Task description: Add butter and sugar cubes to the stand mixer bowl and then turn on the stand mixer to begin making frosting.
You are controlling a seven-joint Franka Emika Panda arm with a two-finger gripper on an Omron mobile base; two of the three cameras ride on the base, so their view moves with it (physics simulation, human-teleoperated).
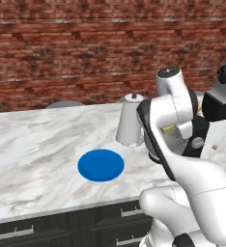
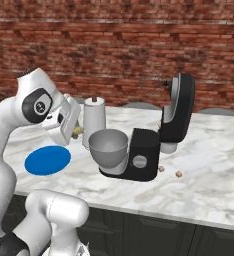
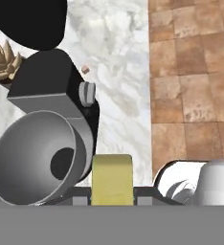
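My gripper [image 2: 75, 131] is shut on the butter [image 3: 112, 178], a small pale-yellow stick held up off the counter, just left of the stand mixer bowl [image 2: 108, 147]. The grey bowl [image 3: 32, 150] looks empty and sits on the base of the black stand mixer [image 2: 144, 160]. The mixer's head [image 2: 181, 107] is tilted up. Its silver knob [image 3: 86, 93] is on the side facing me. Two small brown sugar cubes [image 2: 161, 169] lie on the marble to the right of the mixer. The arm hides most of the mixer in the left base view.
A blue round plate [image 1: 101, 165] lies bare near the counter's front edge, left of the gripper. A tall white roll [image 2: 94, 120] stands behind the bowl. A spiky brown plant [image 3: 1, 60] sits beside the mixer. The brick wall [image 2: 117, 50] backs the counter, with dark drawers [image 1: 62, 226] below.
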